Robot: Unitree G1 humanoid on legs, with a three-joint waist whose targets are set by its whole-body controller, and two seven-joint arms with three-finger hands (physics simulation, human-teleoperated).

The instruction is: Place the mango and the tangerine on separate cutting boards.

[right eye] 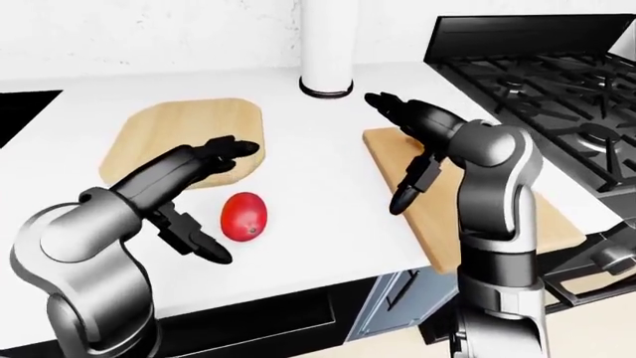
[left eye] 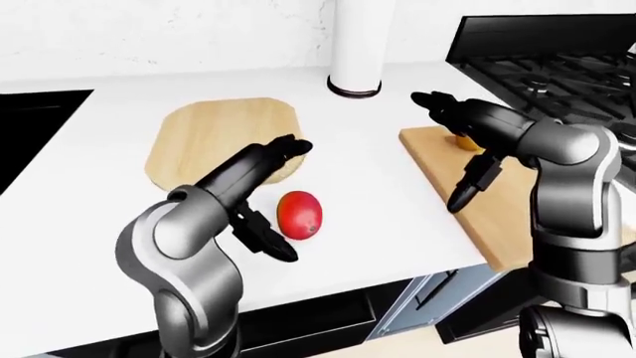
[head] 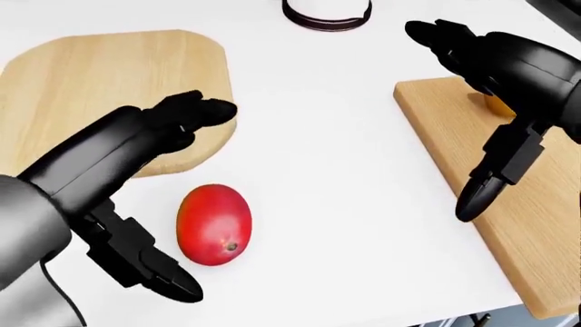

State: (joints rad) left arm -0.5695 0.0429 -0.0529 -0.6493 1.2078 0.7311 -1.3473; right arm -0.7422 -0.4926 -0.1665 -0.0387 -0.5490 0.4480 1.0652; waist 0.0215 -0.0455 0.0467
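Mango (head: 214, 224): lies on the bare white tabletop (head: 318, 136), just below the rounded cutting board (head: 100, 82) in the head view, not on it.
Tangerine (left eye: 463, 141): sits on the rectangular cutting board (head: 526, 231) to the right, mostly hidden behind the right arm.
Left hand (head: 159, 197): spread wide, fingers over the rounded board's edge and thumb low beside the mango; it grips nothing.
Right hand (head: 481, 102): open above the rectangular board, fingers stretched up-left, thumb hanging down, clear of the tangerine.
Done: the tangerine's half looks finished.
Left: the mango must be grasped and set on the rounded board.
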